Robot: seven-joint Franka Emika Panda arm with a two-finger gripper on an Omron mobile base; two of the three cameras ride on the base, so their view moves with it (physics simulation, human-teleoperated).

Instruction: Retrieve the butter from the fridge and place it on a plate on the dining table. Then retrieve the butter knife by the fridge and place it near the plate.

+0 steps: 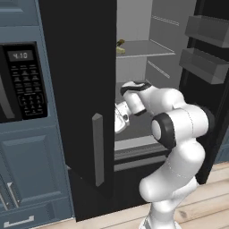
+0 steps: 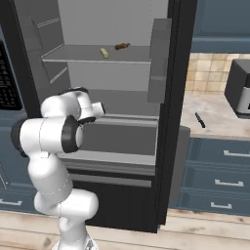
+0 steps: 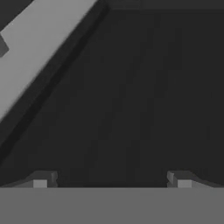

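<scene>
The black fridge (image 1: 76, 89) stands with its doors open, showing the pale grey interior. The butter (image 2: 104, 52), a small pale yellow stick, lies on the upper shelf; it is also the butter (image 1: 120, 50) seen past the left door's edge. My gripper (image 3: 111, 180) is open with nothing between its fingers, facing the dark inner side of the fridge's left door, well below the butter's shelf. The butter knife (image 2: 200, 119), thin and dark, lies on the counter right of the fridge. The plate and the dining table are out of view.
A small red and green item (image 2: 122, 46) lies next to the butter. Door bins (image 1: 205, 62) jut from the right door. A microwave (image 1: 22, 82) sits in the blue-grey cabinet on the left. A grey appliance (image 2: 239, 90) stands on the counter (image 2: 219, 114) over blue drawers.
</scene>
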